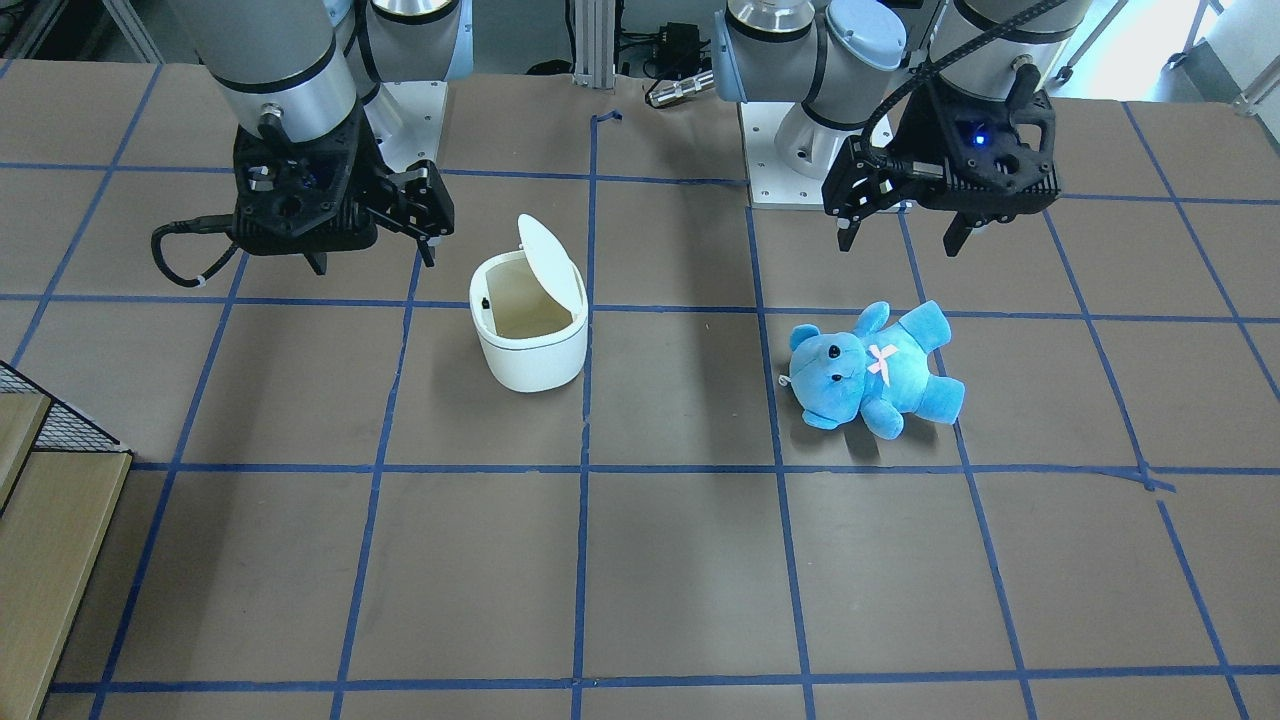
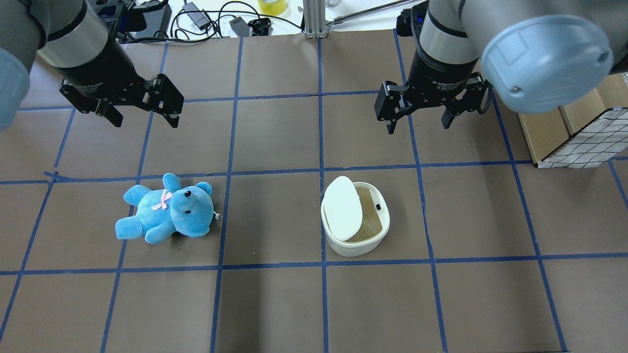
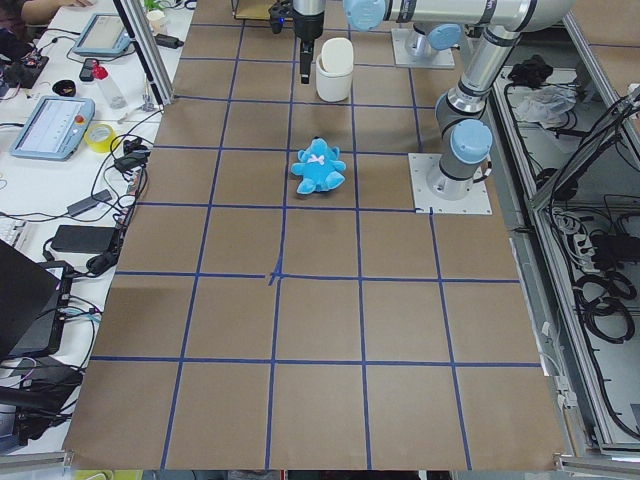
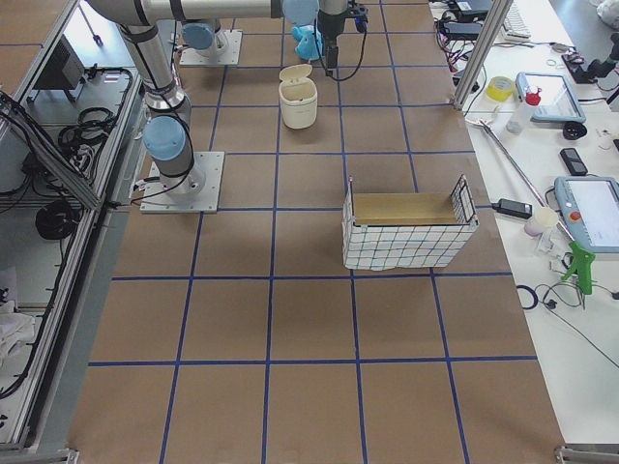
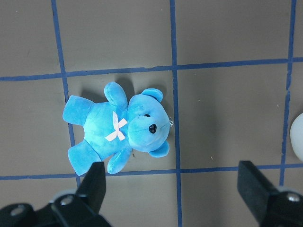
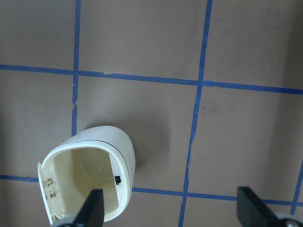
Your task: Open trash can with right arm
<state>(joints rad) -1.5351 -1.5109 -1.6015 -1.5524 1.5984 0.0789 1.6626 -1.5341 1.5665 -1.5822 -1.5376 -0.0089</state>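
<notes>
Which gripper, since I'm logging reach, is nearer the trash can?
Right. The right gripper hovers open high up, to the side of the trash can; the left gripper hangs far off, near the bear.

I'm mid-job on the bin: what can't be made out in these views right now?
Trash can floor: overhead view, the raised lid covers part of it.
Trash can, left wrist view: only a white sliver, cut off by the right edge.
Blue bear: exterior right view, too small for detail.
Right gripper: side views, too small to judge its jaws.
</notes>
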